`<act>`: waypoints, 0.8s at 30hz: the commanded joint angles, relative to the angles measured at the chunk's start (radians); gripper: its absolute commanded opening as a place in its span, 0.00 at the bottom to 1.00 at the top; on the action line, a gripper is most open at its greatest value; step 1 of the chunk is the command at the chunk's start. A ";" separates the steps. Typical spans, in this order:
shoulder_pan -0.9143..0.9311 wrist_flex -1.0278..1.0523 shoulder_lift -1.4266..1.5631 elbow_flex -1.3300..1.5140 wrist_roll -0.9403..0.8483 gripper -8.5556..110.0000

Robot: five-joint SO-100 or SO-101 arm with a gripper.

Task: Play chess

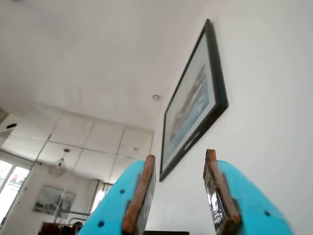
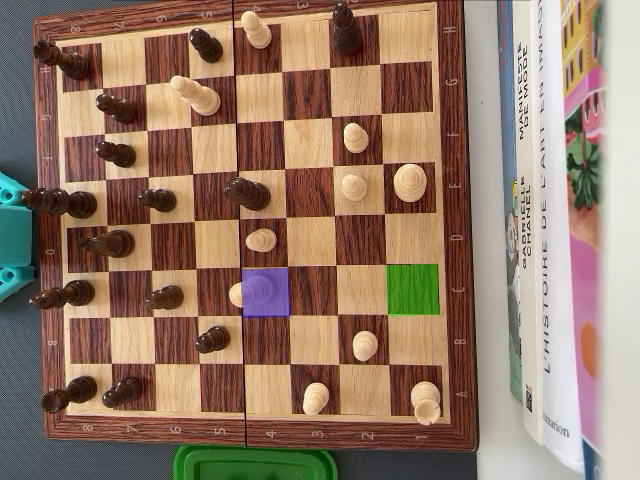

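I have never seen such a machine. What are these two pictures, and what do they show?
This is a small robot arm set up to play chess. The wrist view comes from a camera riding on the arm: it looks upward at a ceiling and a framed picture on the wall. The two turquoise fingers stand apart, with nothing between them. The overhead view looks straight down on a wooden chessboard with dark and light pieces mid-game. One square is tinted purple, with a light piece on it; another is tinted green and empty. Books lie beside the board. A turquoise part at the left edge is probably the arm.
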 commanded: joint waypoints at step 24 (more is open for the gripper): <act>0.078 1.431 -0.187 -0.337 0.008 0.20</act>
